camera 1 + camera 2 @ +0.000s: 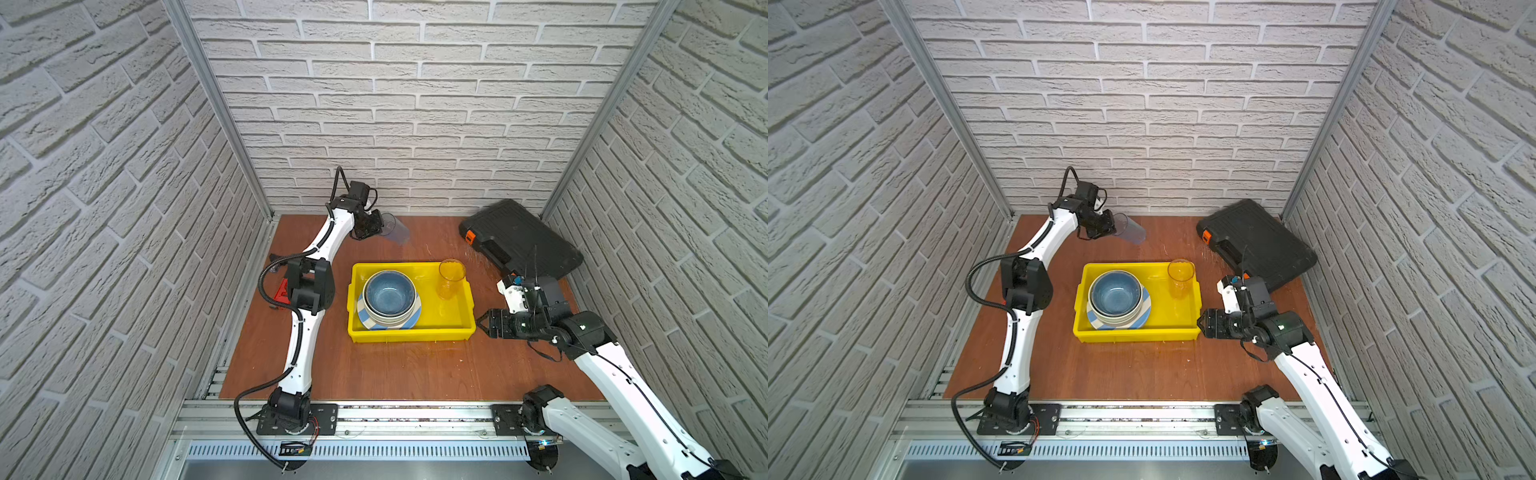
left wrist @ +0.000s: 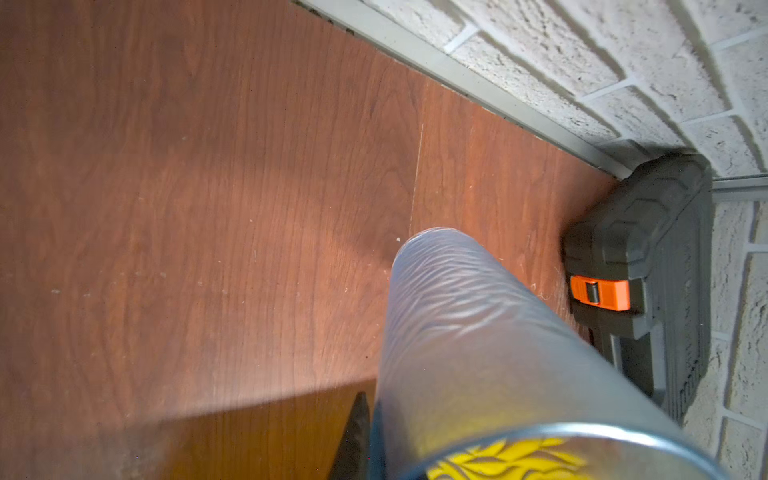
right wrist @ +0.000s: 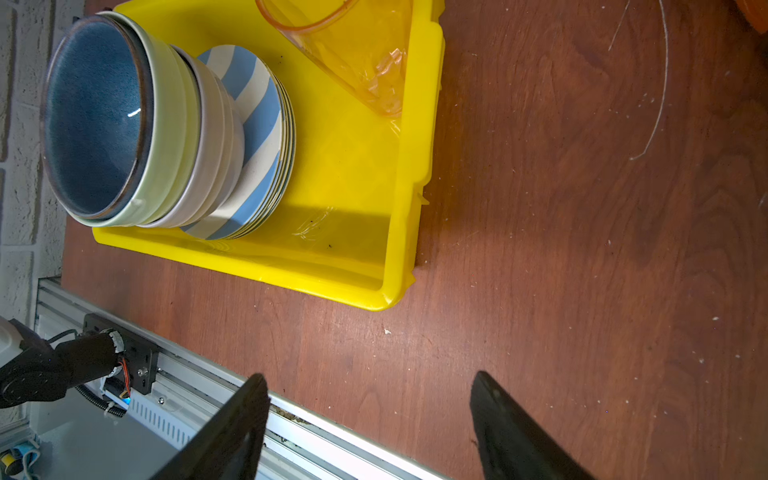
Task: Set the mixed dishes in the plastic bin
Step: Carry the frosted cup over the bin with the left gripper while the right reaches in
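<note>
My left gripper [image 1: 379, 228] is shut on the rim of a clear tumbler [image 1: 397, 232], which hangs tilted above the back of the table; the left wrist view shows its ribbed wall [image 2: 478, 332] against one finger [image 2: 357, 432]. The yellow plastic bin [image 1: 411, 334] sits mid-table. In it a blue bowl [image 1: 390, 293] nests in a pale green bowl [image 3: 166, 124] and a lavender-grey bowl [image 3: 216, 137], on the blue-white striped plate [image 3: 257, 124] with more plate rims beneath. A second tumbler [image 1: 451, 278] stands in the bin's back right corner. My right gripper [image 1: 482, 324] is open and empty beside the bin's right wall.
A black case with orange latches [image 1: 519, 237] lies at the back right corner, against the wall. Brick-patterned walls close in the table on three sides. A metal rail [image 3: 316, 432] runs along the front edge below the right gripper.
</note>
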Robot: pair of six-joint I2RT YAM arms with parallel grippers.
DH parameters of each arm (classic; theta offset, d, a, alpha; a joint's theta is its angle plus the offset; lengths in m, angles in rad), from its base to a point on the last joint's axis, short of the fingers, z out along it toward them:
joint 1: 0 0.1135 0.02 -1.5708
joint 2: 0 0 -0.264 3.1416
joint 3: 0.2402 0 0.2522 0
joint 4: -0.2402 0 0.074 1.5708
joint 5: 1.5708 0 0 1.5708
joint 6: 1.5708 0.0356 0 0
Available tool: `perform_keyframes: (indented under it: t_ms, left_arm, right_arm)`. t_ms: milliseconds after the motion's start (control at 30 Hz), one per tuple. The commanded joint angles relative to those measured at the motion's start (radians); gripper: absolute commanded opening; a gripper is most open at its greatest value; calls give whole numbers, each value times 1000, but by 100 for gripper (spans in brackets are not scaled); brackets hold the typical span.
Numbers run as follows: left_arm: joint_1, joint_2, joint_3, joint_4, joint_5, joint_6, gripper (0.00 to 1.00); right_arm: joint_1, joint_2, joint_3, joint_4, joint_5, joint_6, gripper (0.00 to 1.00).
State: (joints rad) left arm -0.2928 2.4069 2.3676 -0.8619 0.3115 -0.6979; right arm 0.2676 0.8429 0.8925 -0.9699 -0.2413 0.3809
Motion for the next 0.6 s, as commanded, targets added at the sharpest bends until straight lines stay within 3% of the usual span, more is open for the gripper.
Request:
perform_keyframes:
  t_ms: [0,233,567]
  left_arm:
    - [4,-115,-5,-22,-42,53,0]
    - [-2,-248,-42,-88,-148,118,0]
    - [-85,-567,-267,-116,-446,228,0]
  right_arm:
    - [-2,-20,46,61,-40,-19,77]
    - [4,-19,126,51,-53,-63,76]
    - [52,3,211,114,-109,-54,73]
